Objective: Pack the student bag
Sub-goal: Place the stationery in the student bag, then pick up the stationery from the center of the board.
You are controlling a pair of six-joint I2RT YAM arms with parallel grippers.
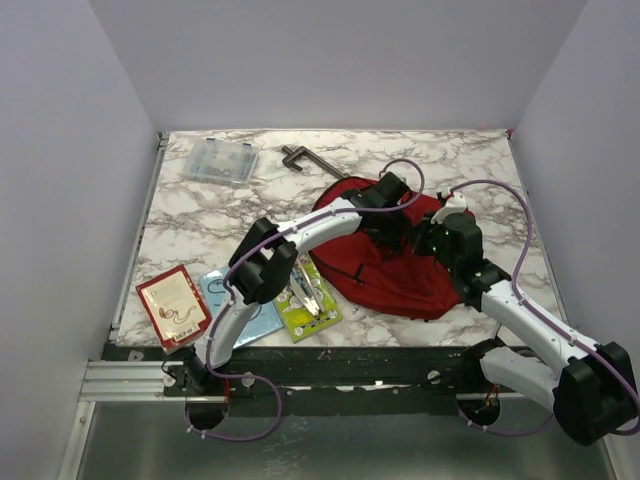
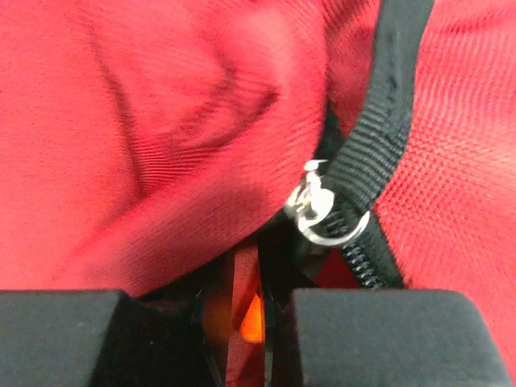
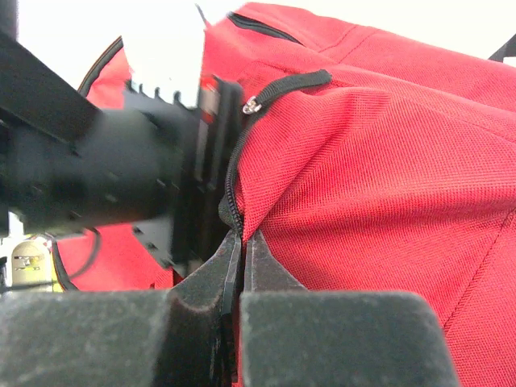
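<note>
The student bag (image 1: 400, 265), a red backpack, lies at the right middle of the marble table. My left gripper (image 1: 388, 203) reaches over its far side and is shut on a fold of red fabric (image 2: 242, 290), just below a silver zip pull ring (image 2: 321, 211) and black zip tape (image 2: 379, 137). My right gripper (image 1: 443, 237) is at the bag's right side and is shut on the bag's edge by the zipper (image 3: 235, 205). In the right wrist view the bag (image 3: 379, 161) fills the frame, with the left gripper's black body (image 3: 113, 185) blurred at left.
A red book (image 1: 172, 305), a blue flat item (image 1: 240, 300) and a green packet (image 1: 310, 297) lie at the table's front left. A clear plastic box (image 1: 220, 160) and a dark metal clamp (image 1: 300, 158) lie at the back. Walls stand on both sides.
</note>
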